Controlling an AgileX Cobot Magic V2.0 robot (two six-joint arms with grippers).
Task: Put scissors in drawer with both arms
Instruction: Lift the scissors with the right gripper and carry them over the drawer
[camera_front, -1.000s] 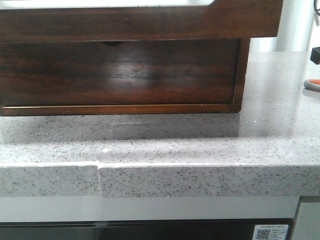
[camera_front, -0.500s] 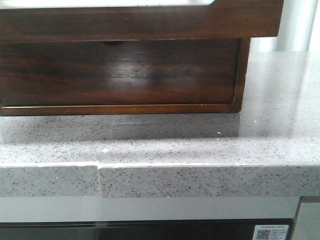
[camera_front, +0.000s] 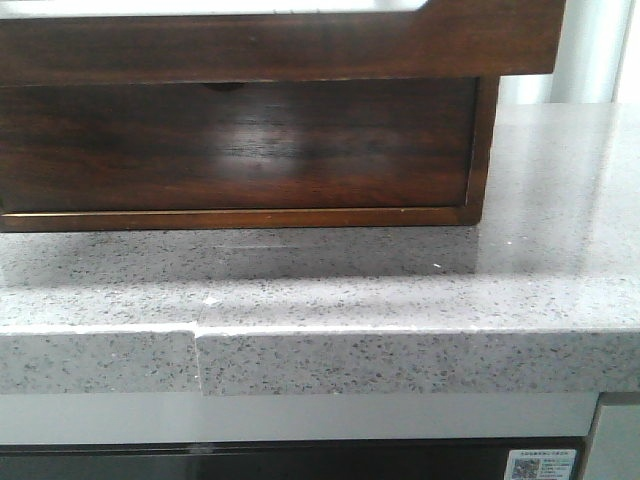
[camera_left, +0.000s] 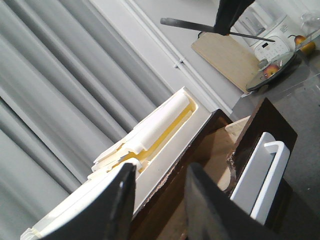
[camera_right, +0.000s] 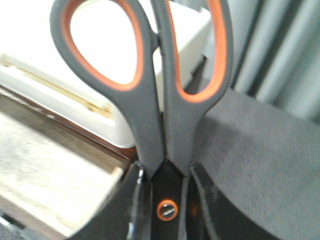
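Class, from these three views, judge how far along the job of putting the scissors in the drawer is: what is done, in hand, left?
Done: the drawer stands pulled open, its pale inside showing, and the scissors are picked up. In hand: the right gripper is shut on the scissors near the pivot, handles free, close beside the open drawer. The left gripper hangs open by the chest. Left: lower and release the scissors inside; closing may follow.

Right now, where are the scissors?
Both wrist views show them: the scissors are clamped in the right gripper, handles up, above the open drawer.
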